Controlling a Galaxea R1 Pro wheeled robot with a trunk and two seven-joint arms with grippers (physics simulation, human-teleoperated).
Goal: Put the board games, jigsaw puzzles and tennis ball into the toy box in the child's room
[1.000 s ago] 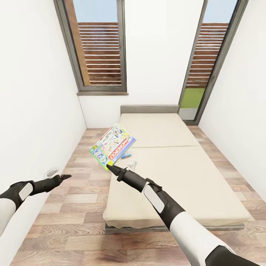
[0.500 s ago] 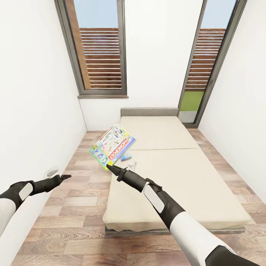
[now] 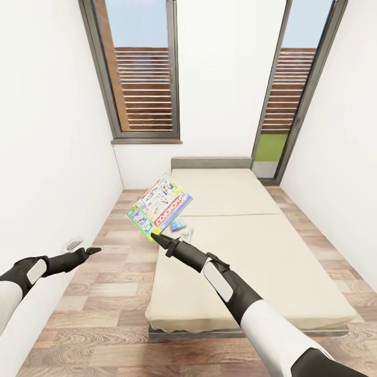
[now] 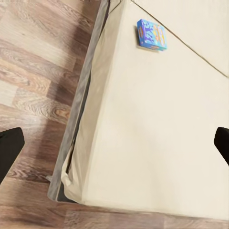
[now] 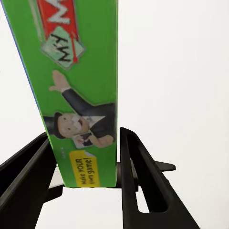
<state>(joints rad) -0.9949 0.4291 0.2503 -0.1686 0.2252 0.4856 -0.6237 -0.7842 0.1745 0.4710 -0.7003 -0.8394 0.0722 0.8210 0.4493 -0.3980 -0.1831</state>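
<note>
My right gripper [image 3: 156, 237] is shut on the lower edge of a board game [image 3: 159, 207], a colourful Monopoly box held tilted in the air over the left edge of the bed [image 3: 262, 251]. In the right wrist view the box's green side [image 5: 76, 86] stands between the two black fingers [image 5: 138, 176]. A second board game [image 4: 151, 34], blue, lies flat on the cream mattress [image 4: 157, 133]; in the head view it [image 3: 178, 226] peeks out from behind the held box. My left gripper [image 3: 91, 251] is open and holds nothing, over the floor beside the bed.
A white wall [image 3: 47, 173] runs close along my left arm. A strip of wood-plank floor [image 3: 120, 272] lies between wall and bed. A window [image 3: 141, 73] and a glass door [image 3: 293, 94] are at the far end.
The whole picture has shifted down a little, so the camera has moved. Both arms keep their pose. The blue game on the bed shows more from behind the held box.
</note>
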